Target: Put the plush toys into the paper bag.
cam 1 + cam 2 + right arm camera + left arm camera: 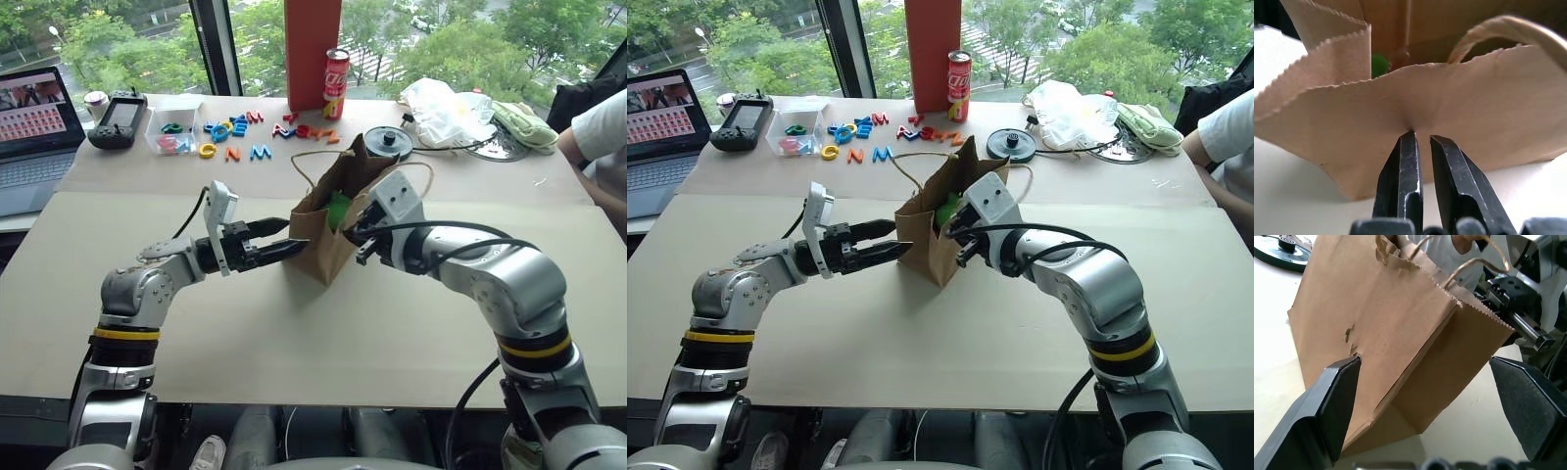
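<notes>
The brown kraft paper bag [323, 240] with thin tan cord loop handles is standing open near the middle of the pale table [294, 333], leaning slightly. A lime-green plush toy [338, 208] is sitting inside it, showing just over the rim; the red chili-shaped toy cannot be made out. The left gripper [284, 250] is pointing level at the bag's left side with its two black fingers [1327, 406] spread wide, one on either side of the bag's near corner; whether they are touching the paper cannot be told. The right gripper [1422, 139] is reaching in from the right, its fingers drawn narrow with a thin gap between them, tips pressing against the bag's wall just below the serrated rim; whether paper is pinched cannot be told. At the far side of the table are lying coloured plastic letters [235, 132], a red drink can [335, 83], a white plastic bag [441, 110], a black handheld controller [118, 119] and an open laptop [34, 127]. A person's sleeve [598, 122] is showing at the far right.
</notes>
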`<state>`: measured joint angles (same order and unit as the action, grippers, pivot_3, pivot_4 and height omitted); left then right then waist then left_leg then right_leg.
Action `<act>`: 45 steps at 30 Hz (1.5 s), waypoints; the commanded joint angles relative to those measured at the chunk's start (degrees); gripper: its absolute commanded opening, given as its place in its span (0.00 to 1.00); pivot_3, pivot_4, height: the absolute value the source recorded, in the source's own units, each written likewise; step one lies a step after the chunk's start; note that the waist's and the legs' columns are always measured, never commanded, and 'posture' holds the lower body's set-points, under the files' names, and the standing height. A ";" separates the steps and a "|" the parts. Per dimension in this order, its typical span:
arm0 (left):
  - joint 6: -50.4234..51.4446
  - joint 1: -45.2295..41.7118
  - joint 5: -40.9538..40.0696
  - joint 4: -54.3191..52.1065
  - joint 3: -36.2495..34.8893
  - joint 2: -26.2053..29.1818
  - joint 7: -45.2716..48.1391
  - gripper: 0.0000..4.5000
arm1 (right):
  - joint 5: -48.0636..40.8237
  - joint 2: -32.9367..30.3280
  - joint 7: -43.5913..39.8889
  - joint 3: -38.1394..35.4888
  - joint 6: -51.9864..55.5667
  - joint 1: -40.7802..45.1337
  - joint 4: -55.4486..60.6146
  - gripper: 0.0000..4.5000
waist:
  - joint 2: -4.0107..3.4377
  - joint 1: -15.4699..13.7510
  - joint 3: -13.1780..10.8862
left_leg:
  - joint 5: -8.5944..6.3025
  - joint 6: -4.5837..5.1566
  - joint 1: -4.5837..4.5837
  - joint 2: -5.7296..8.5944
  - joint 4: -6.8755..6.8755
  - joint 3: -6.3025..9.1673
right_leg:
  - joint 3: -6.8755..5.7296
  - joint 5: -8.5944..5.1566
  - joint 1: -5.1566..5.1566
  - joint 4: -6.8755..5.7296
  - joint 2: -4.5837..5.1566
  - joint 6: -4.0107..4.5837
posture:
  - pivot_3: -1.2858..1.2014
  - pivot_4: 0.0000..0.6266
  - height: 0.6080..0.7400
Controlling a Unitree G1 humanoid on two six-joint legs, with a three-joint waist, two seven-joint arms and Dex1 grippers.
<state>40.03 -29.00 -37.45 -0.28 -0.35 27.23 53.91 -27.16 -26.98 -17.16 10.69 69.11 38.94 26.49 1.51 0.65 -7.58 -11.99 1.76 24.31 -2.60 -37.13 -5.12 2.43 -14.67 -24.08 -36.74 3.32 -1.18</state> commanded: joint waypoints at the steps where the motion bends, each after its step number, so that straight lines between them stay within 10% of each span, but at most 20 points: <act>1: -3.47 0.23 2.47 -2.07 1.74 0.06 1.18 1.00 | 1.43 1.31 1.04 -0.74 -0.02 1.74 0.28 0.13 | 0.00 0.03 0.00 | 0.00 0.00 0.00 -0.01 0.00 0.00 | -0.01 0.00 -0.01 0.00 0.00 0.00 | 0.52 0.24 0.99; 31: -18.06 4.36 20.25 -0.53 5.62 -16.63 -21.19 1.00 | 3.81 4.69 0.68 -0.86 0.61 2.17 -0.59 0.13 | 0.00 0.07 0.01 | 0.00 0.00 -0.02 -0.03 0.01 0.02 | 0.00 0.01 0.01 -0.04 0.01 0.01 | 0.52 0.24 0.99; 45: -19.17 3.56 22.32 0.91 5.22 -16.23 -23.55 0.01 | 4.01 5.41 0.85 -1.01 1.26 1.90 -0.28 0.13 | 0.00 0.08 0.00 | 0.00 0.00 -0.02 -0.03 0.01 0.02 | 0.00 0.01 0.01 -0.03 0.01 0.01 | 0.52 0.24 0.99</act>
<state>21.99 -24.23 -15.83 0.87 5.18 11.15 31.21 -23.52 -21.63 -16.19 10.71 70.55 39.79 24.20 1.51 0.73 -7.58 -11.99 1.76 24.29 -2.63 -37.12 -5.10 2.42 -14.66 -24.07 -36.77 3.33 -1.18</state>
